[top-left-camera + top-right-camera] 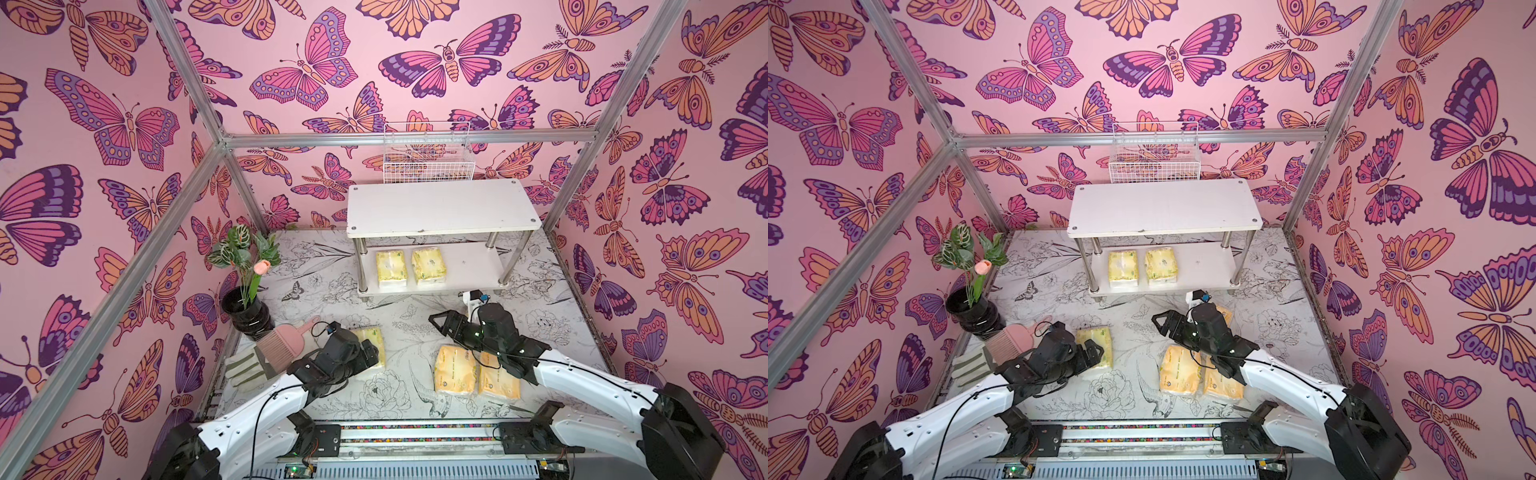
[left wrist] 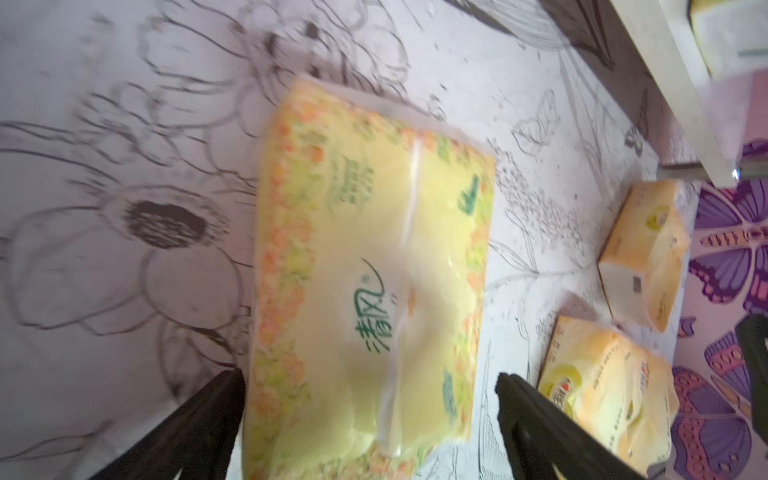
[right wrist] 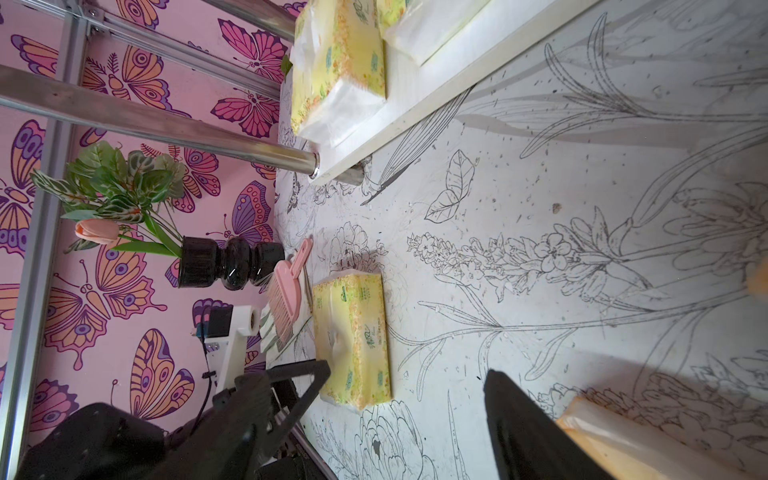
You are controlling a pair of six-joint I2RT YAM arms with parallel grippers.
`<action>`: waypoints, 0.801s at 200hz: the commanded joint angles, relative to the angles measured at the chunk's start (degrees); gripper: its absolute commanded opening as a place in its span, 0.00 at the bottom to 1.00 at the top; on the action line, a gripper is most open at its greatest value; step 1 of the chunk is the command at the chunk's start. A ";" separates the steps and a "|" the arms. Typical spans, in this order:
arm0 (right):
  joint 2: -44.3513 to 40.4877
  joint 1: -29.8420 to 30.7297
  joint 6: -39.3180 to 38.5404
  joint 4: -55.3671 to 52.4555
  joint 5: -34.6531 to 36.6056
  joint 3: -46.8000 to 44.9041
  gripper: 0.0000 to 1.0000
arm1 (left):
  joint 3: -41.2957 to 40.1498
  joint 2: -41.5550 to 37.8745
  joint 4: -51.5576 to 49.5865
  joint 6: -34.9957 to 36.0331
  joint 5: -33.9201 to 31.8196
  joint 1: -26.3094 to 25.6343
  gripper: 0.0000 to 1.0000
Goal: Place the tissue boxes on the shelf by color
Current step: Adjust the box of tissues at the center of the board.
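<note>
The white shelf [image 1: 440,208] stands at the back, and two pale yellow tissue boxes [image 1: 391,269] [image 1: 429,266] lie side by side on its lower board. A third pale yellow box [image 2: 374,249] lies flat on the table. My left gripper [image 2: 370,376] is open and straddles its near end, one finger against its side and the other a little clear. Two orange boxes [image 1: 455,370] [image 1: 498,380] lie on the table under my right arm. A third orange box [image 1: 1223,313] peeks out behind the right wrist. My right gripper [image 1: 436,326] hangs open and empty above the table.
A black vase with a plant [image 1: 245,311] stands at the left, with a pink brush [image 1: 278,340] and a striped cloth [image 1: 245,365] beside the left arm. A white wire basket [image 1: 428,153] hangs on the back wall above the shelf. Metal frame posts line the walls.
</note>
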 commanded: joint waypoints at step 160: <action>14.35 10.79 -5.75 2.55 -5.78 5.86 0.84 | 13.46 7.92 -3.22 18.71 -4.38 10.99 1.00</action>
